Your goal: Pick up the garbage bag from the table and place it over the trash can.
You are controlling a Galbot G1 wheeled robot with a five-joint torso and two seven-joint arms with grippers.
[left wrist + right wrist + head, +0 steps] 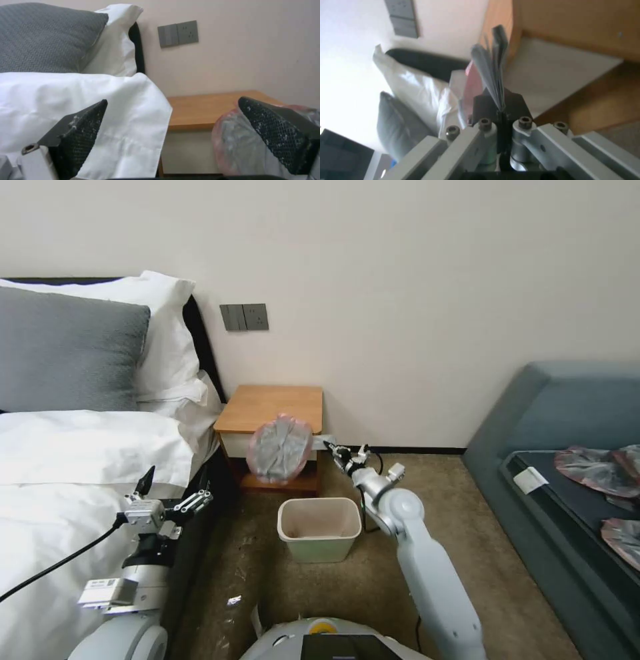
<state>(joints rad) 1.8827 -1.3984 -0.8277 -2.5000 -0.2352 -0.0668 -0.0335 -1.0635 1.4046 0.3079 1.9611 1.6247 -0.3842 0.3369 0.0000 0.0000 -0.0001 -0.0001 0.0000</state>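
Right claw (328,445) pinches garbage bag (280,448) edge; bag hangs upright, broadside.

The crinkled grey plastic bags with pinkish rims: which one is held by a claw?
The crinkled grey plastic bag with a pinkish rim hanging before the wooden nightstand, pinched by the right claw. The other such bags lie loose on the dark sofa.

Grey pillow (67,350), white pillows (163,337), wall sockets (244,317), blue-grey sofa (560,407) w/ crumpled bags (593,470)
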